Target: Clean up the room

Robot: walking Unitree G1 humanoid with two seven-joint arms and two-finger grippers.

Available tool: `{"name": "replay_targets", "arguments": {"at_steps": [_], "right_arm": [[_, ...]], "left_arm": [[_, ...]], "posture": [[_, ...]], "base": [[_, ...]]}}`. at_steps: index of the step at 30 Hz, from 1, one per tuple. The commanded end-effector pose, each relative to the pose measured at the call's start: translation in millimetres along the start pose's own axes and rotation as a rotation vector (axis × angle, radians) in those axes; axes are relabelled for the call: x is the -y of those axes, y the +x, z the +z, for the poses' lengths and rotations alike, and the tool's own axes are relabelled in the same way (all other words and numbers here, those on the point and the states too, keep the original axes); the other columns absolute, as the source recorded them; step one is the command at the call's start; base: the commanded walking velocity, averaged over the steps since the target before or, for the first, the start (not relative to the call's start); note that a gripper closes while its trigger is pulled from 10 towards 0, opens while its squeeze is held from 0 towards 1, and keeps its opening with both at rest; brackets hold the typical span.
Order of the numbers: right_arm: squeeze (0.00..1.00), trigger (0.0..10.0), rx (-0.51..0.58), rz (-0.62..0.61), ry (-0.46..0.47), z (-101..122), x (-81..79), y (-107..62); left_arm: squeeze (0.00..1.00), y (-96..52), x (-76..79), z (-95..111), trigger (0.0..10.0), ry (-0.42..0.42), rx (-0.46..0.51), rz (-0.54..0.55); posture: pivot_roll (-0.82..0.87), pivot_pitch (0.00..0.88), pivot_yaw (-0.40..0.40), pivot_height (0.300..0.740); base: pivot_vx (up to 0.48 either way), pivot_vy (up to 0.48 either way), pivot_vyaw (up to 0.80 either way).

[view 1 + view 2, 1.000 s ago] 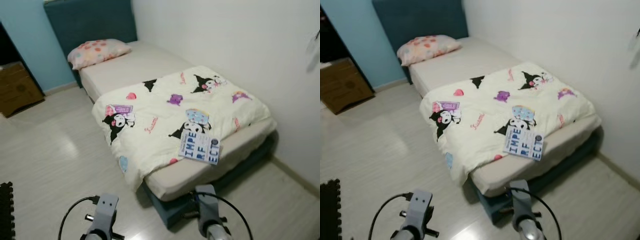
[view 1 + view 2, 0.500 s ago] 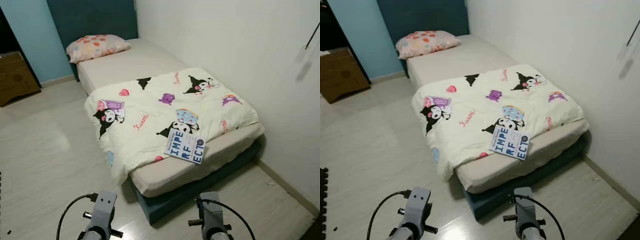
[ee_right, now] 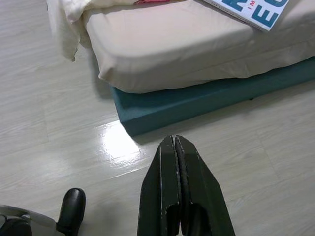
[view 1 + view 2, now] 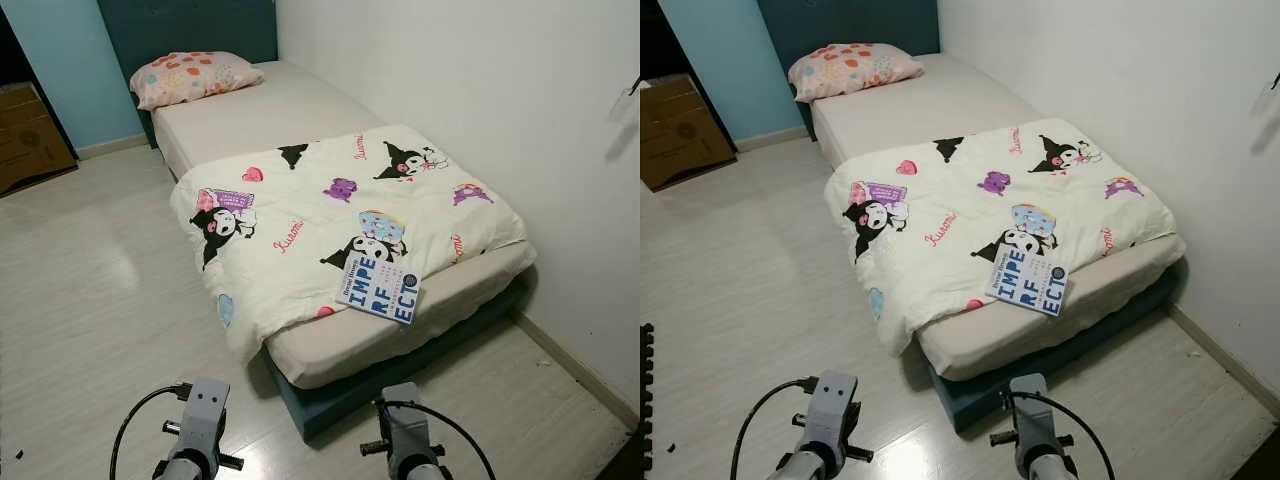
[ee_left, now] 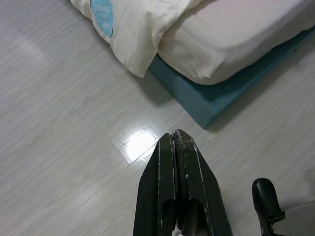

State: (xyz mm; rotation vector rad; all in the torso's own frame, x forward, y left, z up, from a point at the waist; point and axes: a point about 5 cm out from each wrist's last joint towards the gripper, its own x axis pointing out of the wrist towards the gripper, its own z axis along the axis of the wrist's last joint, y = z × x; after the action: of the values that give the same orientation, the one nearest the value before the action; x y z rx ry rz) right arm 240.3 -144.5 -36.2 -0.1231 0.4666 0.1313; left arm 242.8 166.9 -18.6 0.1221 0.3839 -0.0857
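I stand at the foot corner of a low bed (image 4: 330, 350), looking down its length toward a spotted pillow (image 4: 190, 76) at the far end. A cream quilt (image 4: 330, 210) printed with cartoon figures covers the near half, one edge drooping toward the pale floor (image 4: 90, 300) on my left. A brown box (image 4: 30, 135) sits against the far blue wall.

The thing to tidy, as I judge it, is a book (image 4: 378, 291) lying flat on the quilt's near edge. It is white with big blue block letters, its long side slanting near the middle of the bed's foot edge. It lies ahead and slightly right of me, above and beyond my right gripper (image 3: 175, 142), so my right arm is the nearer one.

My left gripper (image 5: 173, 140) hangs over bare floor by the bed base. Both grippers have their fingers pressed together and hold nothing.
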Motion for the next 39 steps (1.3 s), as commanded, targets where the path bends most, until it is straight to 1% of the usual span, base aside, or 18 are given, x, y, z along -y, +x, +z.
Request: {"name": "replay_targets", "arguments": {"at_steps": [1, 19, 21, 23, 39], "right_arm": [[0.0, 10.0, 0.0, 0.009, -0.007, -4, -1.0, -2.8], [0.0, 10.0, 0.011, 0.012, -0.022, 0, -1.1, -0.7], [0.0, 10.0, 0.012, 0.015, -0.027, 1, -1.4, -0.6], [0.0, 10.0, 0.02, 0.039, -0.07, 2, -4.2, -0.1], [0.0, 10.0, 0.033, 0.043, -0.072, 7, -4.1, 2.2]], "left_arm": [[0.0, -2.7, 0.8, -6, 10.0, -0.004, -0.021, -0.002], [0.0, -1.3, 2.9, -4, 10.0, -0.006, -0.014, -0.003], [0.0, -1.1, 3.4, -4, 10.0, -0.005, -0.013, -0.004], [0.0, -0.7, 4.6, -3, 10.0, -0.004, -0.011, -0.006], [0.0, 0.6, 4.4, 0, 10.0, -0.031, 0.007, 0.011]], "posture": [[-0.02, 0.144, 0.015, 0.74], [-0.03, 0.137, 0.023, 0.74], [-0.03, 0.137, 0.023, 0.74], [-0.03, 0.135, 0.024, 0.74], [-0.03, 0.121, 0.024, 0.74]], "base": [[0.0, 0.0, 0.0], [0.0, 0.0, 0.0], [0.0, 0.0, 0.44], [0.0, 0.0, 0.8], [0.0, 0.0, 0.8]]}}
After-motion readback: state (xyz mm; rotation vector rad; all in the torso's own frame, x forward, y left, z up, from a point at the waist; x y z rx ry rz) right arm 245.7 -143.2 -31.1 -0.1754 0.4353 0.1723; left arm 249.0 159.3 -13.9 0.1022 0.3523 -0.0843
